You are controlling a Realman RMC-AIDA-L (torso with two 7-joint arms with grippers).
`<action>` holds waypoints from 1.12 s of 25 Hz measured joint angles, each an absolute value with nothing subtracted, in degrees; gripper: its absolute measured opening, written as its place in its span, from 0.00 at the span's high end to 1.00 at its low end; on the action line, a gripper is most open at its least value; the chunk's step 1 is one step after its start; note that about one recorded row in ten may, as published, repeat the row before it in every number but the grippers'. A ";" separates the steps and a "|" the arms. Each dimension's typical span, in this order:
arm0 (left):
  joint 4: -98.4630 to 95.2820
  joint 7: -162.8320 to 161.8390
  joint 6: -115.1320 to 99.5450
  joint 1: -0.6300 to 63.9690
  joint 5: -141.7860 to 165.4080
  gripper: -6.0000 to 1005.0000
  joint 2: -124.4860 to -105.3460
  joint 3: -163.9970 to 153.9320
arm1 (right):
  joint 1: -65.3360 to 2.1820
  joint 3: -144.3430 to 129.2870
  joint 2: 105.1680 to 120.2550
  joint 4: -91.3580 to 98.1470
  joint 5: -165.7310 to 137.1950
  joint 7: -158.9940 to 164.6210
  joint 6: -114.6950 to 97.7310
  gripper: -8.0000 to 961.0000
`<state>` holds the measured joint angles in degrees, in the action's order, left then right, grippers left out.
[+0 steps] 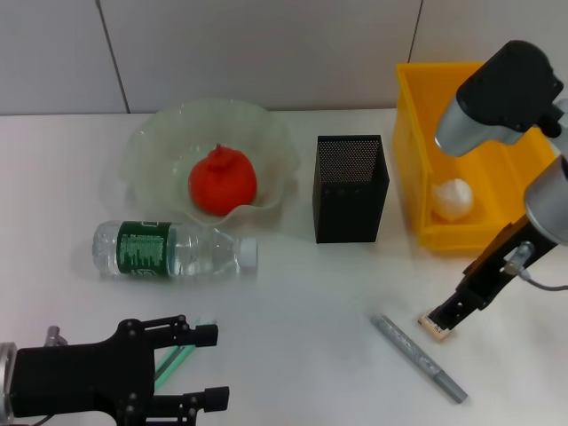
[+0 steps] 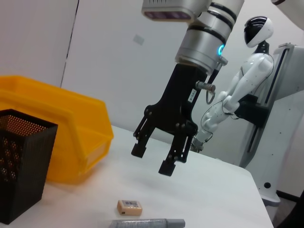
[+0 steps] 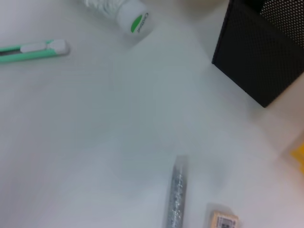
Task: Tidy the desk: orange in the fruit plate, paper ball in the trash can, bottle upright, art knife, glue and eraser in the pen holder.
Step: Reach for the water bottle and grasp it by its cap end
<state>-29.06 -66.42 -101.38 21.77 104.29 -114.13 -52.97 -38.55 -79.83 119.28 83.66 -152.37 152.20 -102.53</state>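
Observation:
The orange (image 1: pixel 222 182) lies in the frosted fruit plate (image 1: pixel 142 142). The paper ball (image 1: pixel 453 200) rests inside the yellow trash can (image 1: pixel 415 115). On its side in front of the plate lies the clear bottle (image 1: pixel 173 248) with a green label. Between plate and can stands the black mesh pen holder (image 1: pixel 351 188). My right gripper (image 2: pixel 152 160) hangs open just above the tan eraser (image 2: pixel 129 207), beside the grey glue stick (image 1: pixel 419 358). My left gripper (image 1: pixel 213 367) is open at the front left, over the green art knife (image 1: pixel 173 359).
A white humanoid figure (image 2: pixel 247 90) stands beyond the table's far edge in the left wrist view. The right wrist view shows the bottle cap (image 3: pixel 135 21), art knife (image 3: pixel 33 50), glue stick (image 3: pixel 175 194) and eraser (image 3: pixel 222 221) on the white tabletop.

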 joint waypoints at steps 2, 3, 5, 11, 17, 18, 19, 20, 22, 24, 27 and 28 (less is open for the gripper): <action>-29.06 -66.82 -101.07 21.87 104.31 0.22 -113.90 -52.95 | -38.58 -80.11 119.27 82.11 -152.06 151.91 -101.14 0.14; -29.20 -66.94 -100.89 21.87 104.32 0.22 -113.85 -52.90 | -38.40 -80.32 119.29 81.05 -151.84 151.27 -100.12 0.14; -30.69 -67.76 -100.27 21.77 104.34 0.22 -113.79 -52.65 | -38.13 -80.34 119.34 80.74 -151.39 150.82 -99.72 0.14; -39.07 -74.24 -97.88 21.41 106.19 0.22 -114.27 -52.64 | -32.73 -79.55 119.26 84.24 -145.25 145.91 -97.74 0.14; -44.71 -80.57 -95.80 23.24 109.56 0.23 -114.77 -52.47 | -21.65 -78.29 119.52 89.15 -137.58 134.45 -91.08 0.14; -46.17 -82.68 -95.04 23.99 110.69 0.23 -114.98 -52.45 | -19.95 -77.45 119.54 89.14 -135.12 131.65 -90.04 0.14; -47.14 -84.12 -94.57 24.57 111.52 0.23 -115.18 -52.42 | -18.22 -76.30 119.54 88.74 -132.26 128.63 -89.14 0.14; -48.12 -85.51 -94.17 25.16 112.38 0.23 -115.39 -52.39 | -16.92 -75.00 119.53 87.82 -129.24 125.22 -88.64 0.14; -50.00 -87.59 -93.72 25.89 113.57 0.23 -115.79 -52.39 | -15.05 -72.65 119.43 85.25 -124.16 118.60 -88.28 0.14; -51.30 -88.65 -93.63 26.07 114.34 0.23 -116.06 -52.51 | -13.62 -70.39 119.33 81.53 -119.22 111.63 -88.08 0.14; -59.47 -94.33 -93.61 26.64 119.33 0.23 -117.87 -52.90 | -12.42 -67.81 119.31 76.29 -114.70 103.27 -87.96 0.14; -61.41 -95.33 -93.70 26.76 120.31 0.23 -118.17 -53.24 | -12.25 -67.02 119.31 74.56 -113.38 100.70 -88.00 0.14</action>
<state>-61.41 -95.33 -93.70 26.76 120.31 -118.17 -53.24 -12.25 -67.02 119.31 74.56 -113.38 100.70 -88.00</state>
